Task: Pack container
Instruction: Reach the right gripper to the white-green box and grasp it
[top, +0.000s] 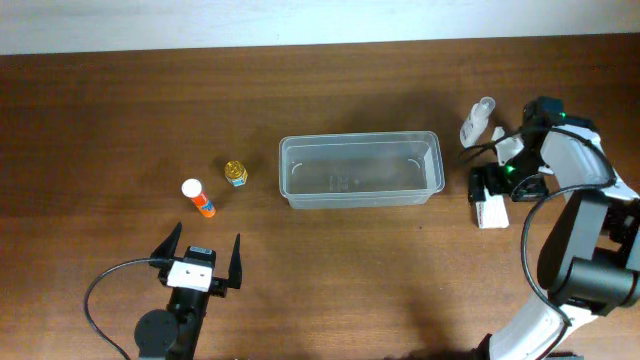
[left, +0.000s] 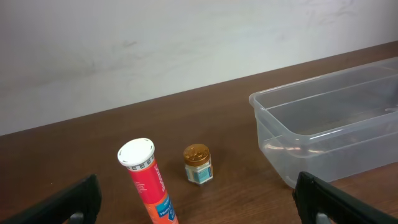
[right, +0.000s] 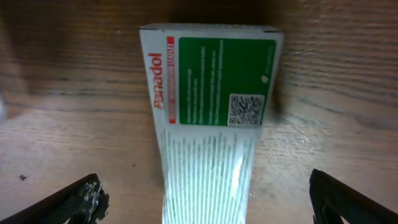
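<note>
The container sits empty at the centre of the overhead frame, its long side running left to right on the table. Made of thin clear plastic, it is likely light, a little springy and slick-walled (apt to skid if bumped), so the rim at a short end looks the surest hold. At lower left the left gripper hangs spread with nothing in it, facing a tube and a jar. At right the right gripper gapes wide over a box, not yet closed on it.
</note>
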